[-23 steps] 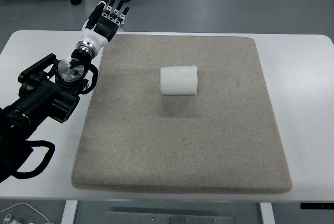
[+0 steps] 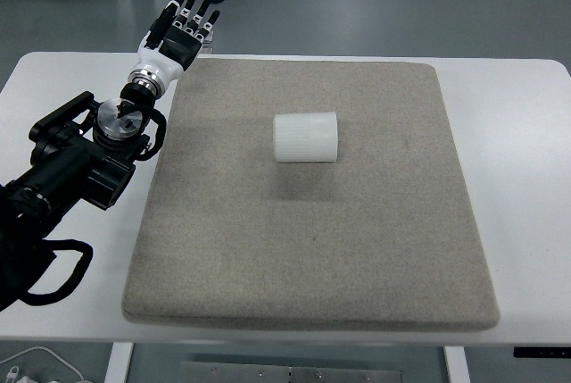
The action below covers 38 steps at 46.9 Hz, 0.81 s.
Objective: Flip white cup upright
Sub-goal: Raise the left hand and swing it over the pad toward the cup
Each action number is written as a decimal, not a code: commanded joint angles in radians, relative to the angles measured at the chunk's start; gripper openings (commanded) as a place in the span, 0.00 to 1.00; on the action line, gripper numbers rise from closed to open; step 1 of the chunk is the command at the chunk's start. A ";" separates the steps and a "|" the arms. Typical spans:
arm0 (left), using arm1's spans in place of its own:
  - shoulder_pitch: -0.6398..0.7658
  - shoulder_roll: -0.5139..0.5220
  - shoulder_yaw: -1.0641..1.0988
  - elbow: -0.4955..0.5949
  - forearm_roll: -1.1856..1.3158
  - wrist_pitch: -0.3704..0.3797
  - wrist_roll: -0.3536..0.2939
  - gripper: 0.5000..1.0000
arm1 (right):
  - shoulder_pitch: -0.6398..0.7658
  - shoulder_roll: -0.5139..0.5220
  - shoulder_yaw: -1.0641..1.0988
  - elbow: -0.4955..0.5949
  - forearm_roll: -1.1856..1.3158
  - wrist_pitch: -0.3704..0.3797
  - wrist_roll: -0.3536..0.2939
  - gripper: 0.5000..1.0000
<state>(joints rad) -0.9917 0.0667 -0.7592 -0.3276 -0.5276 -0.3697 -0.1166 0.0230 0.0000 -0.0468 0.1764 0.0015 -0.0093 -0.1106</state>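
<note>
Bright even overhead light, soft shadows, sharp

A white ribbed cup lies on its side on a grey mat, well right of the left hand, whose fingers are spread.

Single steep overhead view (robot's side), table

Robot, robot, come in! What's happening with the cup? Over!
Left hand open, holding nothing, at the far left corner of the grey felt mat. Right hand not in view. White ribbed plastic cup on its side mid-mat, untouched. Nothing in the way.
</note>
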 commanded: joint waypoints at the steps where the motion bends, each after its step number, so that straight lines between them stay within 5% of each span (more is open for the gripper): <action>1: -0.005 0.019 0.001 0.002 0.001 0.000 0.000 0.99 | 0.000 0.000 -0.001 0.000 0.000 0.000 0.000 0.86; 13: -0.018 0.039 0.041 0.007 0.040 -0.003 0.000 0.99 | 0.000 0.000 0.001 0.000 0.000 0.000 -0.001 0.86; 38: -0.053 0.042 0.054 -0.014 0.527 -0.028 0.003 0.99 | 0.000 0.000 -0.001 0.000 0.000 0.000 0.000 0.86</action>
<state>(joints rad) -1.0440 0.1091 -0.7055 -0.3328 -0.0725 -0.3952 -0.1133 0.0230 0.0000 -0.0470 0.1764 0.0015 -0.0096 -0.1108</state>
